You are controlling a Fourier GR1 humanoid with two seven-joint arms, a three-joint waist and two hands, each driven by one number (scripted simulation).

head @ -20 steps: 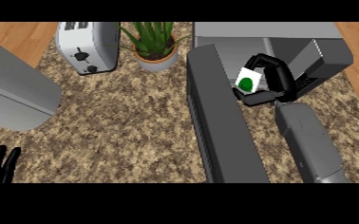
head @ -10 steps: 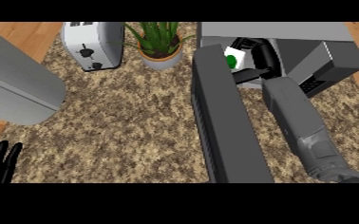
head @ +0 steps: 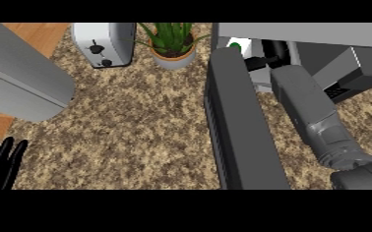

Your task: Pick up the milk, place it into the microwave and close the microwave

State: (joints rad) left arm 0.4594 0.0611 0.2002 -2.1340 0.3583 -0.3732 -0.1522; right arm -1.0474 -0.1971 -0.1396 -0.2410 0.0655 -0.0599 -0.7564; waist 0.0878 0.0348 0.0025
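The milk, a white carton with a green mark, is inside the microwave at the top right, just past the top of the open door. The dark grey microwave door swings out toward me, left of my right forearm. My right hand reaches into the cavity, its black fingers curled against the carton's right side and partly hidden by the microwave's top. My left hand rests open at the lower left edge, fingers up.
A silver toaster and a potted green plant stand at the back of the speckled counter. A large grey rounded object lies at the left, over a strip of wood.
My right hand has carried the milk up and to the left, from in front of the microwave's opening into its cavity. The forearm stretched further forward. The left hand stayed put.
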